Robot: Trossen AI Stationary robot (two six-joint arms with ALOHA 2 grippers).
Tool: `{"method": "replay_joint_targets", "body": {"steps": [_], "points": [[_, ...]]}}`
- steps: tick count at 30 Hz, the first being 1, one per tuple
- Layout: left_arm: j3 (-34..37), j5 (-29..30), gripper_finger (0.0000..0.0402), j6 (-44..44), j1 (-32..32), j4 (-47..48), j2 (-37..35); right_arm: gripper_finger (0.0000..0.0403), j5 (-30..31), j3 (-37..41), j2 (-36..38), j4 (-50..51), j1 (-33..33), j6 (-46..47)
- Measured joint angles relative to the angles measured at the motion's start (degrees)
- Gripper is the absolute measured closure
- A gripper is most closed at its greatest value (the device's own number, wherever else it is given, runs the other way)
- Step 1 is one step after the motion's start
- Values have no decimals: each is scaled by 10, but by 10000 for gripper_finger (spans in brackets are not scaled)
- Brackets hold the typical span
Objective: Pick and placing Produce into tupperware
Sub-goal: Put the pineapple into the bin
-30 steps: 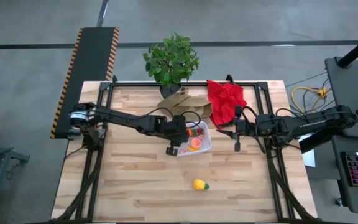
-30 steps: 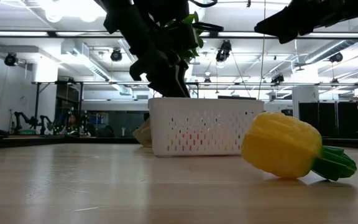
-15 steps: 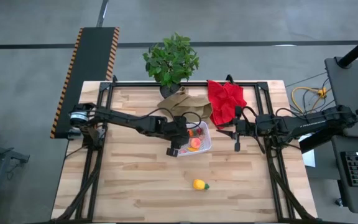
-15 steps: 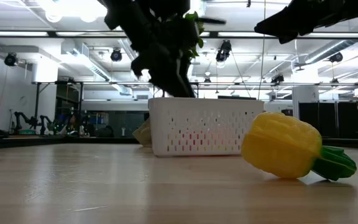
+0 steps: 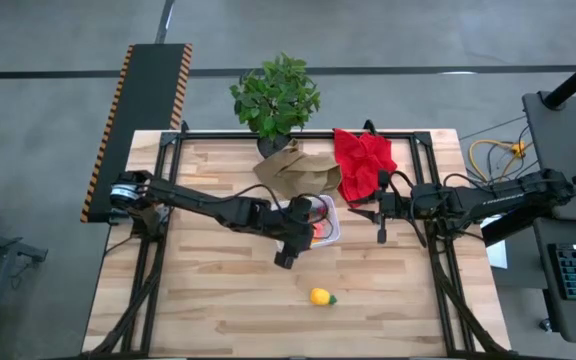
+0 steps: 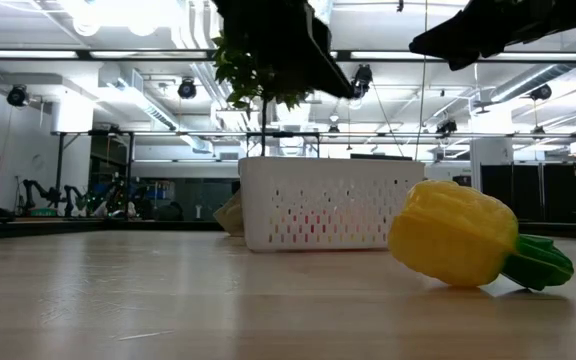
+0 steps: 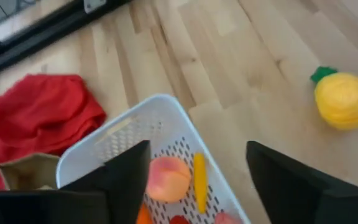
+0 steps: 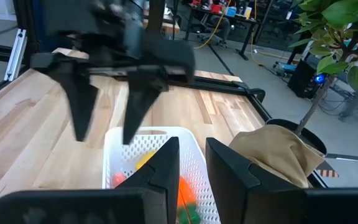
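Produce (image 7: 166,179) in the tupperware (image 5: 328,225) mid-table, bag (image 5: 296,170) behind it, one lone piece (image 5: 320,297) in front.
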State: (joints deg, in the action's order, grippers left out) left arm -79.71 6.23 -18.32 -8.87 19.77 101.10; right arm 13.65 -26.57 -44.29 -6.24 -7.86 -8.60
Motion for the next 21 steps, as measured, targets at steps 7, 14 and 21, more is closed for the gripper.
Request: {"method": "replay_joint_targets", "body": {"steps": [7, 14, 21], "points": [[-15, 41, 77, 10, -72, -9, 0, 333, 0, 0, 0, 0, 0, -3], [-21, 49, 73, 45, -109, -63, 0, 333, 15, 0, 0, 0, 0, -4], [-16, 61, 72, 46, -112, -61, 0, 332, 15, 0, 0, -1, 0, -4]]}}
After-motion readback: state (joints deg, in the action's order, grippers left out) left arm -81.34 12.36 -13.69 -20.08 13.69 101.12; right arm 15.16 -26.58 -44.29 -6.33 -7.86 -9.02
